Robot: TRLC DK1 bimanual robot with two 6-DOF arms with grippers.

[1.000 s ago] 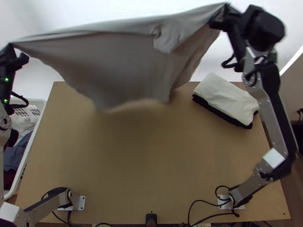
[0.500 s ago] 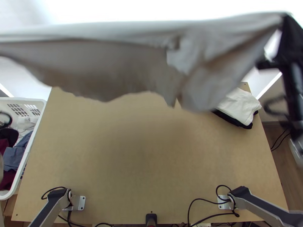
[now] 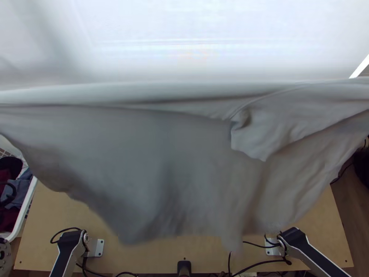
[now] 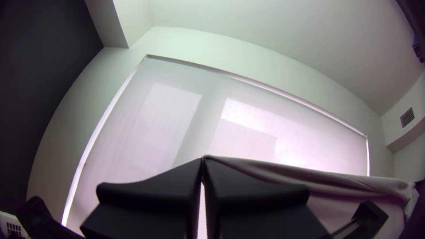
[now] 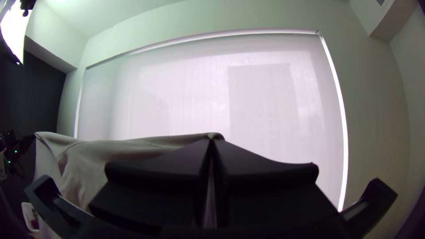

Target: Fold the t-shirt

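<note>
Top view: The grey T-shirt point(image 3: 152, 161) is raised above the bench point(image 3: 44, 231) and spans the frame from left edge to right edge. Its long axis runs across the frame, nearly level; the uneven free edge points toward the bottom of the frame. The upper border is drawn into long creases, and a flap of cloth point(image 3: 258, 136) hangs right of centre. Which end is collar or hem cannot be determined. A white basket point(image 3: 26, 203) holding dark garments point(image 3: 16, 194) stands at the left edge. The left arm point(image 3: 69, 249) is mounted lower left, the right arm point(image 3: 311, 254) lower right.

Left wrist view: The left hand point(image 4: 202, 161) is closed on a bit of the T-shirt's upper border, fingertips together at centre. From there the cloth extends to the right side of the frame, sloping slightly down, with lengthwise folds. A pale window blind point(image 4: 168, 110) is behind.

Right wrist view: The right hand point(image 5: 212, 137) is likewise closed on the border, at centre. The cloth runs to the left side of the frame, almost level along its top, its body hanging downward.
</note>
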